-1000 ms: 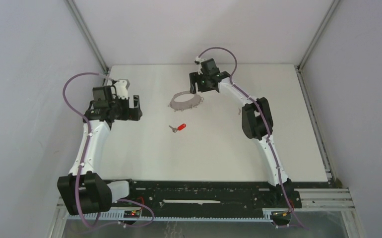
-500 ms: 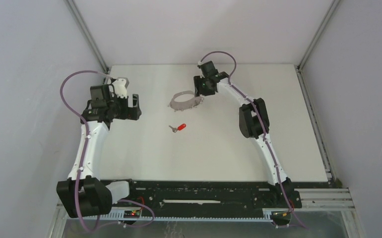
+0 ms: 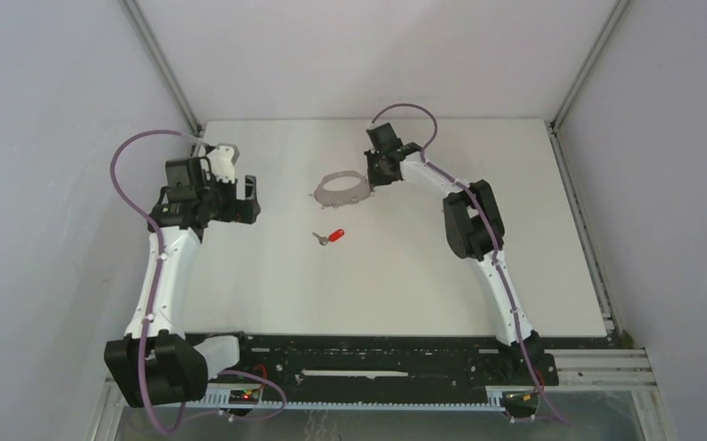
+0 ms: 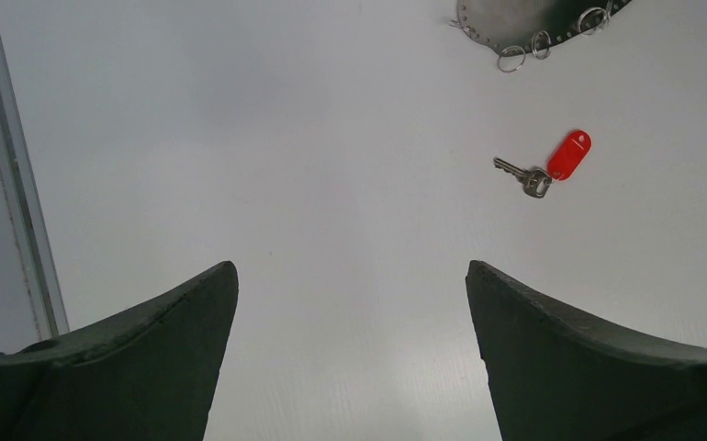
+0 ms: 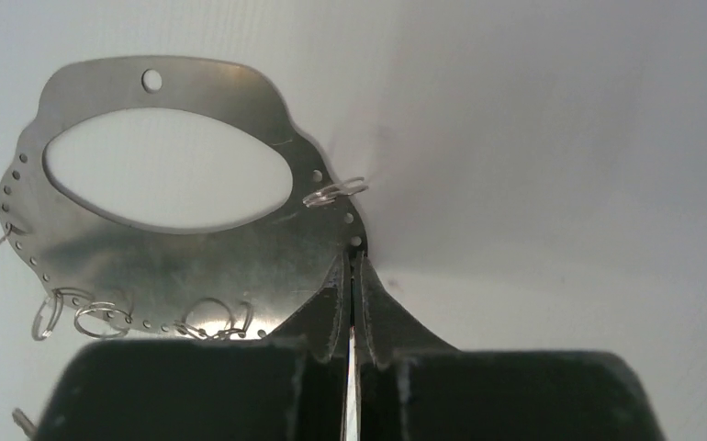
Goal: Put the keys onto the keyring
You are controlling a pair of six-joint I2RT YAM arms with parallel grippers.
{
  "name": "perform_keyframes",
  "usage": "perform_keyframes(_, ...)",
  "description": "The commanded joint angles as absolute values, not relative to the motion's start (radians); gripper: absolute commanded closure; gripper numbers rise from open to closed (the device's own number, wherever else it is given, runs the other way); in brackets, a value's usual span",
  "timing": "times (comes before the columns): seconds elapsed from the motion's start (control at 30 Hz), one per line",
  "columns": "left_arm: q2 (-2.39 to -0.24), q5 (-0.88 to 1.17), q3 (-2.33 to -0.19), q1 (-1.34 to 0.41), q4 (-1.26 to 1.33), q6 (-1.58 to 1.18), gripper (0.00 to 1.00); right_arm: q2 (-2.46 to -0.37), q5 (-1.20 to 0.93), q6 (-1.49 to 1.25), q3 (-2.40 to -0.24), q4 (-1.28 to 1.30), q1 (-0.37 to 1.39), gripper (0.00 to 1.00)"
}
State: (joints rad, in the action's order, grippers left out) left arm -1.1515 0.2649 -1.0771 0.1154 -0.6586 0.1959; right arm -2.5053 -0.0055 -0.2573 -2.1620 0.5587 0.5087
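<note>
The keyring (image 3: 339, 191) is a flat grey metal plate with an oval hole and small wire rings (image 5: 102, 320) along its edge, lying at the table's far middle. My right gripper (image 3: 374, 172) is shut, its fingertips (image 5: 353, 266) pinched together on the keyring's (image 5: 185, 257) right rim beside a small hole. A silver key with a red tag (image 3: 331, 236) lies flat on the table, in front of the plate. My left gripper (image 3: 248, 199) hangs open at the left with nothing between its fingers (image 4: 185, 312); the key (image 4: 524, 177) and the keyring's edge (image 4: 515, 28) lie ahead of it to the right.
The white table (image 3: 405, 276) is bounded by grey walls, with a metal rail (image 4: 19, 184) along its left edge and another (image 3: 579, 211) on the right. The arm bases stand on the black bar (image 3: 377, 354) at the near edge.
My right gripper has come down to the keyring's right rim and shut there. The left arm and the red-tagged key have not moved.
</note>
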Motion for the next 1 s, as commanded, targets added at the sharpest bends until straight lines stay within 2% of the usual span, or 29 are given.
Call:
perform_keyframes(0.0, -1.111, 0.246, -1.100, 0.117, -0.662, 0.242, 0.01, -2.372, 0.039, -0.265, -1.973, 0.501, 0.535, 1.00)
perform_keyframes(0.23, -1.082, 0.249, -1.068, 0.106, -0.685, 0.278, 0.00, -2.119, 0.093, -0.320, -1.499, 0.314, 0.543, 1.00)
perform_keyframes(0.43, -1.069, 0.255, -1.047, 0.064, -0.712, 0.323, 0.00, -2.006, 0.120, -0.386, -1.274, 0.247, 0.573, 1.00)
perform_keyframes(0.5, -1.074, 0.257, -1.045, 0.052, -0.724, 0.335, 0.00, -2.000, 0.134, -0.395, -1.267, 0.251, 0.582, 0.84)
perform_keyframes(0.57, -1.082, 0.258, -1.047, 0.042, -0.737, 0.341, 0.00, -1.984, 0.138, -0.400, -1.267, 0.250, 0.581, 0.61)
perform_keyframes(0.63, -1.087, 0.261, -1.054, 0.036, -0.750, 0.345, 0.00, -1.958, 0.138, -0.398, -1.267, 0.242, 0.576, 0.50)
perform_keyframes(0.73, -1.084, 0.263, -1.058, 0.035, -0.758, 0.350, 0.00, -1.922, 0.128, -0.388, -1.267, 0.226, 0.568, 0.44)
perform_keyframes(0.97, -1.072, 0.268, -1.062, 0.035, -0.765, 0.357, 0.00, -1.931, 0.077, -0.365, -1.306, 0.217, 0.565, 0.40)
